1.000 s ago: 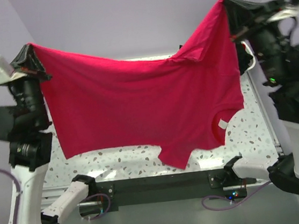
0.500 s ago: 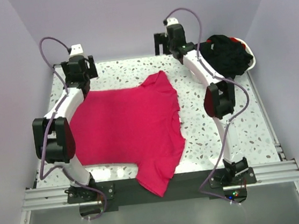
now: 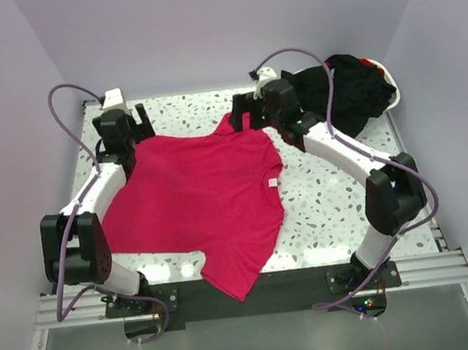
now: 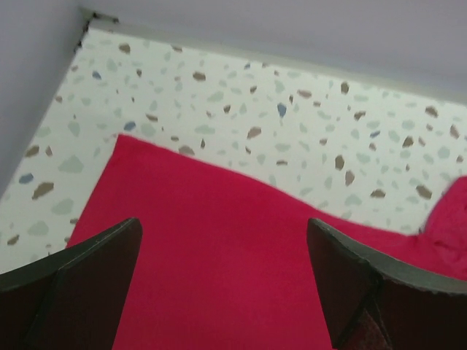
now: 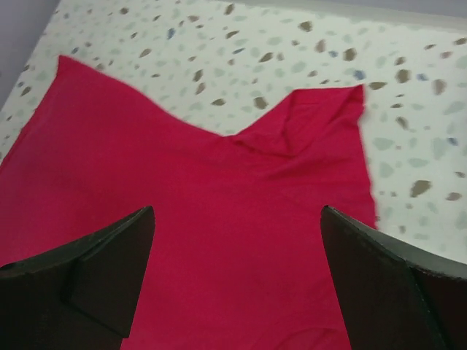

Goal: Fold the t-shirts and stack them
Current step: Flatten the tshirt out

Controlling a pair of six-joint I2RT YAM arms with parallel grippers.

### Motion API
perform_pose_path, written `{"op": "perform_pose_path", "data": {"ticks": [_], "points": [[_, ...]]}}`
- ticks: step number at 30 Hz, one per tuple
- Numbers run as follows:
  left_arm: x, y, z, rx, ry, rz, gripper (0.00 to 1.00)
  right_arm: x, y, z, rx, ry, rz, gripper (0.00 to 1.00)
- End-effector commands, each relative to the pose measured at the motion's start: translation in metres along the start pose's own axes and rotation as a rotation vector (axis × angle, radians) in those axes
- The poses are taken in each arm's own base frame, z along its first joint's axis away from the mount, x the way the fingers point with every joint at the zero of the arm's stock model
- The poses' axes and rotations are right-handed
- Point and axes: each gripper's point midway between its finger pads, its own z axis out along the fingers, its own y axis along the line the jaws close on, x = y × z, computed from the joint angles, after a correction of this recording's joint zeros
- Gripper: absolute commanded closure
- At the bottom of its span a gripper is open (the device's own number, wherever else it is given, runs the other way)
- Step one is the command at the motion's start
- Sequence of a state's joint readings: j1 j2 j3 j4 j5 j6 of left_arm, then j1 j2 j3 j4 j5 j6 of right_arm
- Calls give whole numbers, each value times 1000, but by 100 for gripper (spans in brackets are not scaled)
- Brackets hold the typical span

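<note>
A bright pinkish-red t-shirt point(image 3: 198, 196) lies spread on the speckled table point(image 3: 331, 206), its white neck label point(image 3: 271, 184) at the right and one sleeve point(image 3: 229, 281) hanging over the near edge. My left gripper point(image 3: 140, 118) is open above the shirt's far left corner; in the left wrist view its fingers point(image 4: 95, 270) stand wide over red cloth point(image 4: 219, 255). My right gripper point(image 3: 240, 112) is open over the far sleeve; red fabric point(image 5: 233, 219) fills the space below it. Black t-shirts point(image 3: 351, 86) sit bunched at the far right.
A white basket point(image 3: 392, 96) holds the black pile in the far right corner. Purple cables point(image 3: 60, 97) loop above both arms. Lilac walls close in the table on three sides, and a metal rail point(image 3: 255, 287) runs along the near edge.
A second ago both grippers held the red shirt stretched in the air. They have let go and opened, the shirt now lies on the table, and both grippers hover well above its far edge.
</note>
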State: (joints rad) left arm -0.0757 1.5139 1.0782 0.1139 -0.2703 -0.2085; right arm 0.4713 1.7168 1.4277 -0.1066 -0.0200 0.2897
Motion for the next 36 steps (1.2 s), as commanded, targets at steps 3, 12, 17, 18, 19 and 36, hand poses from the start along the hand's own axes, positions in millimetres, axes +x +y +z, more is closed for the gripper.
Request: {"op": "perform_pose_path", "data": {"ticks": [3,12,17,18,19,36], "points": [[44,11,5,42,101,-53,0,101,33,22,-132,197,62,1],[93,18,20,28,270,-21,0,160,19,38,-76,332,94,1],[125,17,31,28,381,2,0,189,-6,41,46,427,92,1],[130,16,32,33,398,3,0,192,-14,41,82,433,89,1],[133,15,34,41,407,3,0,196,-19,39,104,451,93,1],[165,-7,61,113,488,-18,0,209,-99,42,261,527,154,1]]}}
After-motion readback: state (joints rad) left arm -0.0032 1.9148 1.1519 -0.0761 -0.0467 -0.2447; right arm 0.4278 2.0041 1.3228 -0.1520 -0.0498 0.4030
